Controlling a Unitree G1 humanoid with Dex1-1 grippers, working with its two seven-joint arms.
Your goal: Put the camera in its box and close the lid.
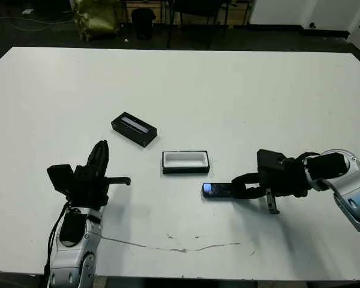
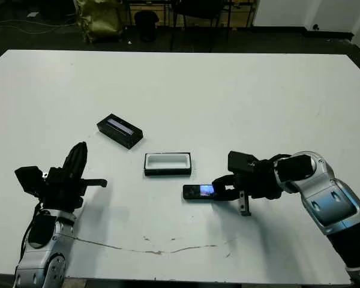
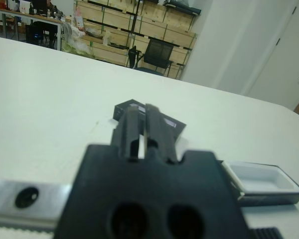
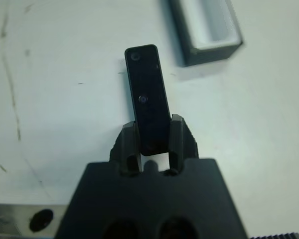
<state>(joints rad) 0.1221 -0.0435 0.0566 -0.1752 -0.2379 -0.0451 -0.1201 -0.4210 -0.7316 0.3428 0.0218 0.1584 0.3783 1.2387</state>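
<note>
white table (image 1: 240, 90) | lid (image 1: 134, 128) | box (image 1: 185, 162) | camera (image 1: 217, 191)

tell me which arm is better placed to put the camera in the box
Right. The right hand already has its fingers on either side of the camera, which lies just in front of the open box. The left hand is off to the side near the lid, holding nothing.

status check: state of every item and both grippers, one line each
camera: flat on the table, outside the box, one end between the right gripper's fingers
box: open, empty, white lining showing
lid: off, lying on the table apart from the box
right gripper: shut on the camera
left gripper: shut, holding nothing
</note>
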